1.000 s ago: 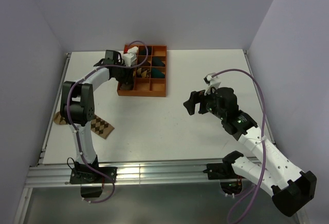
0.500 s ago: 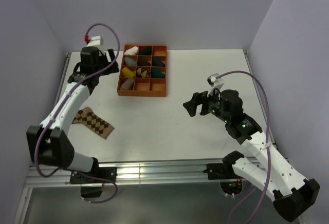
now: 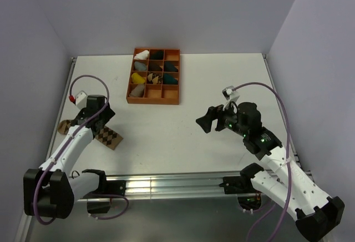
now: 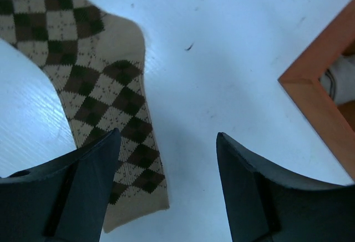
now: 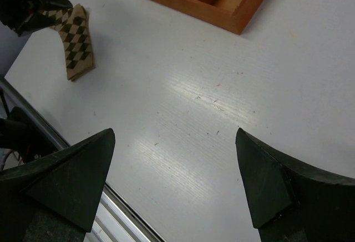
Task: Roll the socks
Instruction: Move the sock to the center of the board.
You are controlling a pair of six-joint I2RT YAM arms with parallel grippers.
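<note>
The argyle sock [image 3: 111, 137] lies flat on the white table at the near left. It also shows in the left wrist view [image 4: 91, 95] and in the right wrist view [image 5: 76, 41]. My left gripper [image 3: 101, 121] hangs just above it, open and empty [image 4: 166, 147], with its left finger over the sock's edge. A tan bit [image 3: 65, 126] shows left of that arm; I cannot tell which sock it is. The striped-cuff sock shows rolled in the orange tray's corner. My right gripper [image 3: 204, 120] is open and empty [image 5: 175, 142] over bare table at the centre right.
An orange compartment tray [image 3: 153, 97] stands at the back centre holding several sock bundles; its corner shows in the left wrist view [image 4: 313, 100] and its near wall in the right wrist view [image 5: 213, 15]. The table's metal front rail [image 3: 166, 185] runs below.
My left arm has swung from the orange tray at the back down to the near left, over the argyle sock. The right arm has barely shifted.
</note>
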